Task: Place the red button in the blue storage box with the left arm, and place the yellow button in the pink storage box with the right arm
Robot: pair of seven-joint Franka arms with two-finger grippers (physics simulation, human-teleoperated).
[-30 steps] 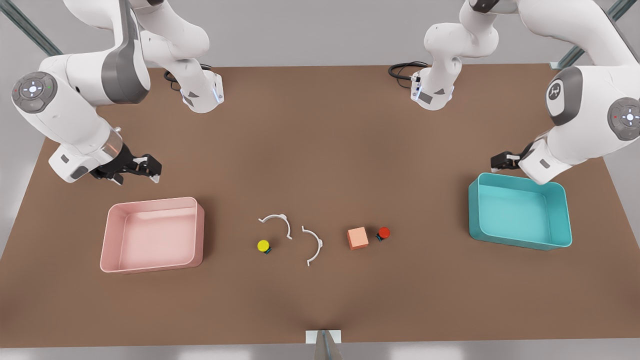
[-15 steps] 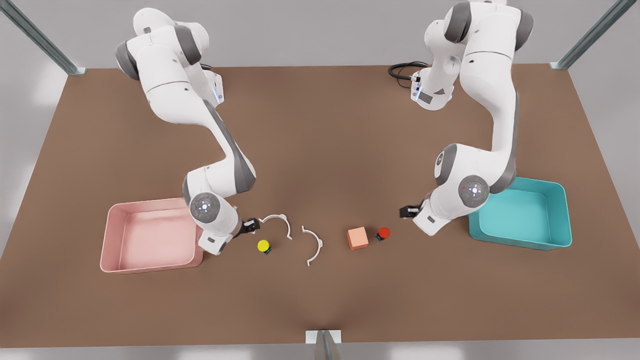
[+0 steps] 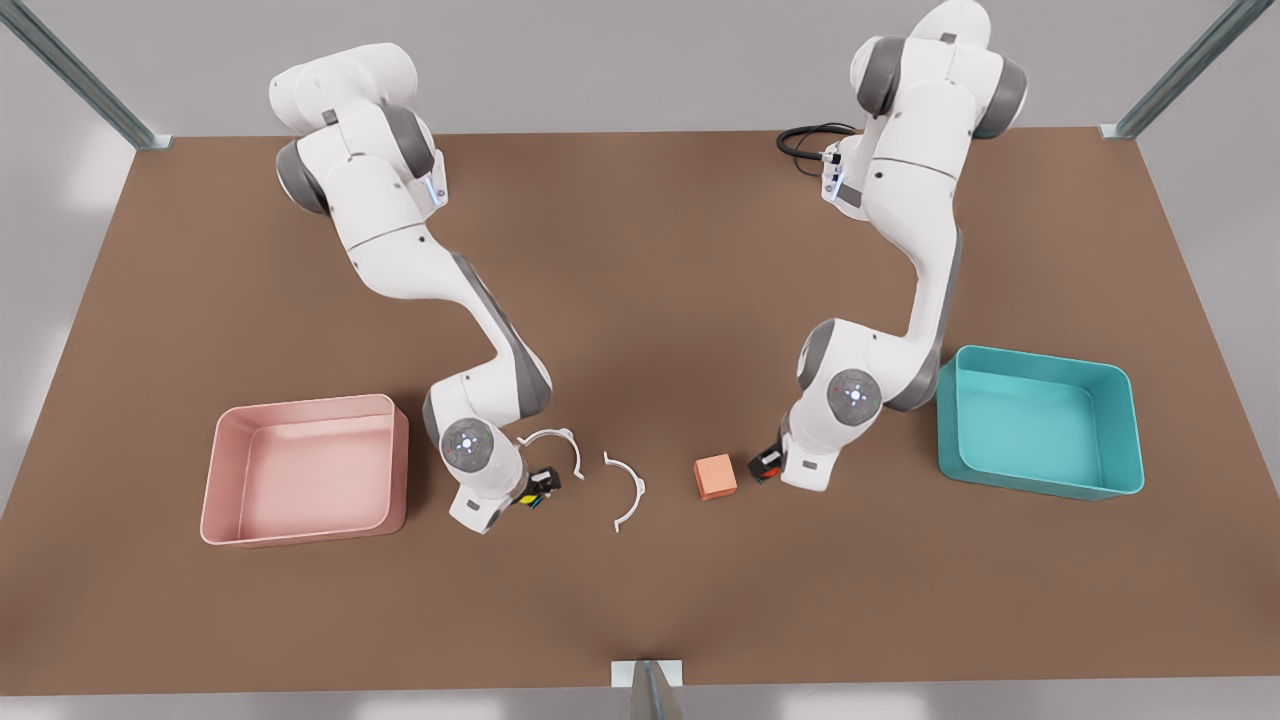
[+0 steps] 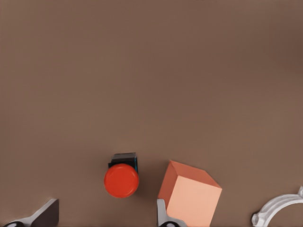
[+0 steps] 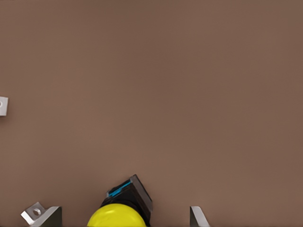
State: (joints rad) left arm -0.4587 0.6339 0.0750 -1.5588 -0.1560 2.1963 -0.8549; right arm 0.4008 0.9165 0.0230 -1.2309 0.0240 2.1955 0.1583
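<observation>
Fingers (image 4: 47, 215) of the left gripper (image 4: 106, 220) stand wide apart, straddling the red button (image 4: 121, 179), which sits on the worktop (image 3: 640, 300) just beside the orange cube (image 3: 716, 476); one finger sits between button and cube. The right gripper (image 5: 125, 218) has its fingers (image 5: 49, 216) spread wide either side of the yellow button (image 5: 117, 216), just beside one of the white curved clips (image 3: 555, 442). Both arms look to be at the pre-grasp step: next comes closing, then carrying to the blue storage box (image 3: 1040, 480) and pink storage box (image 3: 300, 525). Each button stands cap-up, its long axis roughly vertical, dark base below.
</observation>
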